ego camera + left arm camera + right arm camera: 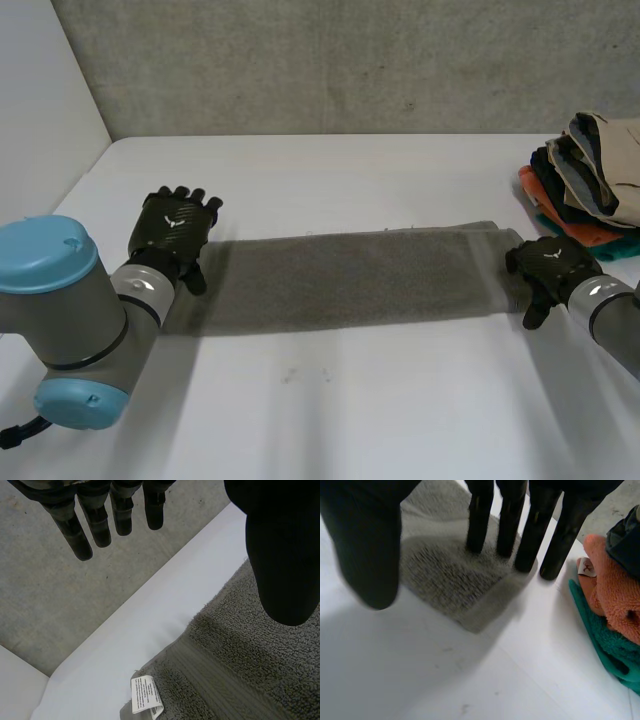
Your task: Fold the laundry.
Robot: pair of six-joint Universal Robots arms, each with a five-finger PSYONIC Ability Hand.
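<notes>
A grey towel (350, 280) lies folded into a long strip across the middle of the table. My left hand (175, 232) hovers over the strip's left end, open, with straight fingers (75, 530) and the thumb held apart above the cloth. A white label (145, 696) sticks out at the towel's (240, 665) corner beyond my fingertips. My right hand (545, 265) is at the strip's right end. There it stands open, its straight fingertips (479, 525) resting on the towel's (445, 575) corner, the thumb off to the side over bare table.
A pile of folded clothes (590, 185) sits at the table's right edge, close behind my right hand, with orange cloth (610, 595) and teal cloth (612, 652) at its base. The concrete wall (350, 60) runs along the table's far edge. White table (330, 410) lies in front of the towel.
</notes>
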